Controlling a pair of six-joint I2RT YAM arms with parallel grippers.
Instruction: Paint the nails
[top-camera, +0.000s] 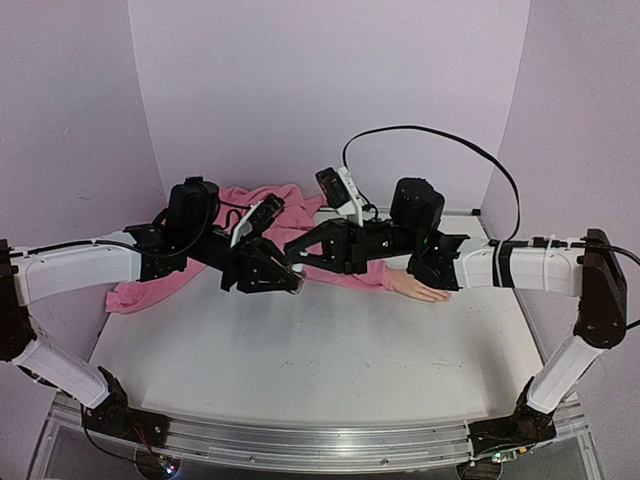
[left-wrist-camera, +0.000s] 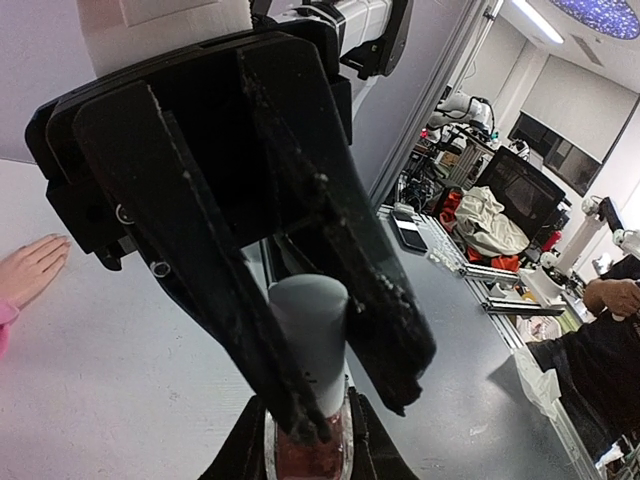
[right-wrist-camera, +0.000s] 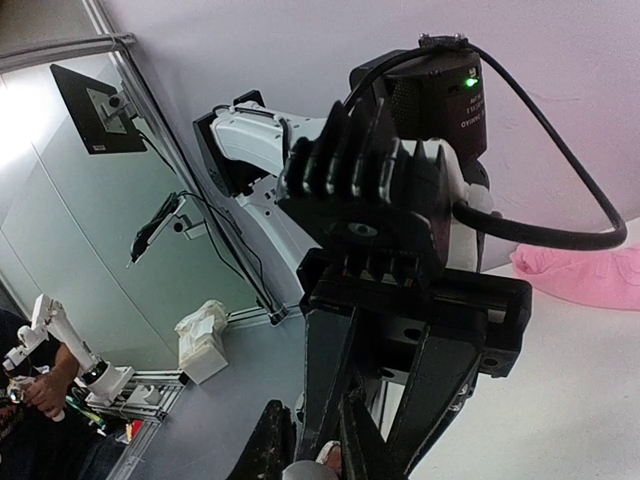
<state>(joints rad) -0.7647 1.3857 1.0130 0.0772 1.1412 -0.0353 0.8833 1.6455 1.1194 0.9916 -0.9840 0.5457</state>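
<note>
White table (top-camera: 300, 360), nails (top-camera: 438, 296) well right of left claw (top-camera: 288, 284) and right claw (top-camera: 297, 262)

Bright even light, soft shadows, wide-angle distortion, blurred close-ups

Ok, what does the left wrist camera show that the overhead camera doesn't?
Only the left wrist view: the small pinkish bottle in the left gripper, with the right gripper closed on its pale cap. Only the overhead view: the whole left arm and right arm, and the full spread of the pink sleeve behind them. Both: the two grippers close together, and the mannequin hand lying on the white table.
</note>
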